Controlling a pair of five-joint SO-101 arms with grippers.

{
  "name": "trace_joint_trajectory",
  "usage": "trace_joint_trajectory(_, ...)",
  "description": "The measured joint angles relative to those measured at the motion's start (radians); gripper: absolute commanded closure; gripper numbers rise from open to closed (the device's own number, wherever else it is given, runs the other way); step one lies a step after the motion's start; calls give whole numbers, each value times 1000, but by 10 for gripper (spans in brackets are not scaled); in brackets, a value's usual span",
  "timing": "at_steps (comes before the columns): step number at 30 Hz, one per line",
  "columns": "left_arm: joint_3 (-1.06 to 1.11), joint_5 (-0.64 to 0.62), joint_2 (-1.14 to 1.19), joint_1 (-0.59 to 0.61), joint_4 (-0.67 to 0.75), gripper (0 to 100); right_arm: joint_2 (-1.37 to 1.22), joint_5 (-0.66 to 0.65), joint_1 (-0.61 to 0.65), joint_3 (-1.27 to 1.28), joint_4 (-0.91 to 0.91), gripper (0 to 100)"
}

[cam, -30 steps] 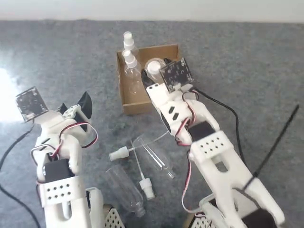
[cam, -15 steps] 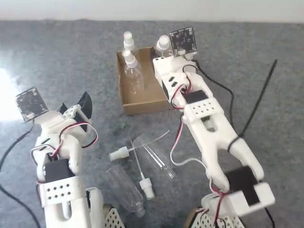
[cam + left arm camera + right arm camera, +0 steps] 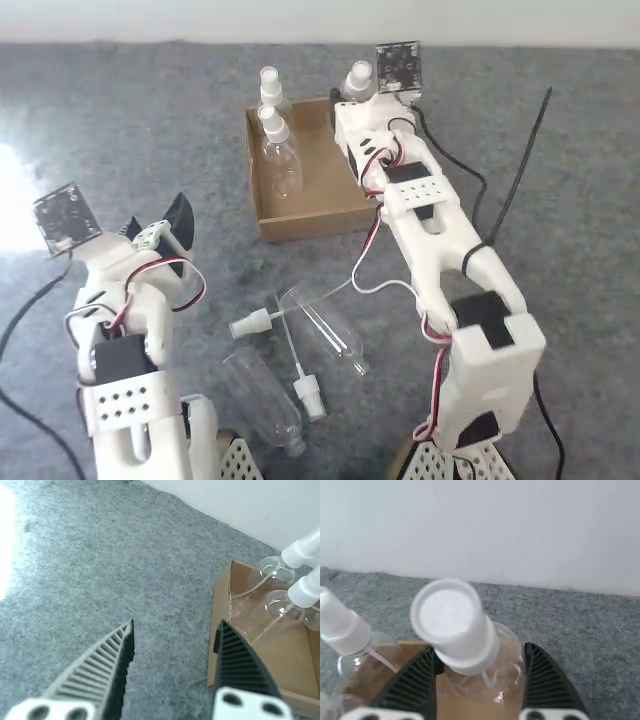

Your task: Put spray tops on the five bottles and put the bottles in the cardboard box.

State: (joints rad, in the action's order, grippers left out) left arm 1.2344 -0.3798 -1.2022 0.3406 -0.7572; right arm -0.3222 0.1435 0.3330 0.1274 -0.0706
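High view: the right arm stretches to the far right corner of the cardboard box (image 3: pixel 300 228). There the right hand (image 3: pixel 481 652) is clamped on an upright capped bottle (image 3: pixel 360 78); whether the bottle rests on the box floor cannot be told. Two more capped bottles (image 3: pixel 275 150) stand in the box's far left corner. The left hand (image 3: pixel 175 630) hangs with its fingers apart above the grey surface (image 3: pixel 150 120), near the box. Two uncapped bottles (image 3: pixel 322 325) and two loose spray tops (image 3: pixel 252 323) lie between the arms.
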Motion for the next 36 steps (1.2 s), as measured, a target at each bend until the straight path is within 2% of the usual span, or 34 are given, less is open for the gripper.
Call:
trace_joint_trajectory(9, 0, 0, 0, 0, 0, 754, -164, 41, -23, -132, 0, 923)
trace_joint_trajectory(18, 0, 0, 0, 0, 0, 754, -195, 41, -23, -153, 0, 920)
trace_joint_trajectory(25, 0, 0, 0, 0, 0, 754, -195, 41, -23, -153, 0, 805)
trace_joint_trajectory(36, 0, 0, 0, 0, 0, 754, -195, 41, -25, -153, 0, 797)
